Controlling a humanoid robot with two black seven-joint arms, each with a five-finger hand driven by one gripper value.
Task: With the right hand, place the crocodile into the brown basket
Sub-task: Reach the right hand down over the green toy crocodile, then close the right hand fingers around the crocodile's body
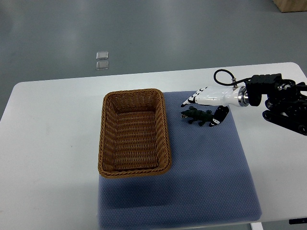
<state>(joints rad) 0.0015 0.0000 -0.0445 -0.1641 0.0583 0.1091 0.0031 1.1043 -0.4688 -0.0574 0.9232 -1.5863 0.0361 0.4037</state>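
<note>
Crocodile [195, 116], dark green and knobbly, lies on the dimpled blue mat [211, 167] just right of the rectangular brown wicker basket [102, 134]; glossy white right hand [211, 98] hovers beside it, black-tipped fingers [193, 100] spread along its far side, thumb near its tail, gripping nothing; smooth white bench [48, 143] underneath.

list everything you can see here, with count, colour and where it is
table: 1, white, fills most of the view
mat: 1, blue-grey, on the table's right part
basket: 1, brown wicker, empty, on the mat's left part
crocodile: 1, dark green, on the mat right of the basket
clear squares: 2, on the floor beyond the table
box: 1, tan, top right corner, cut off
right hand: 1, white with black fingertips, open around the crocodile
right arm: 1, black, from the right edge
</note>
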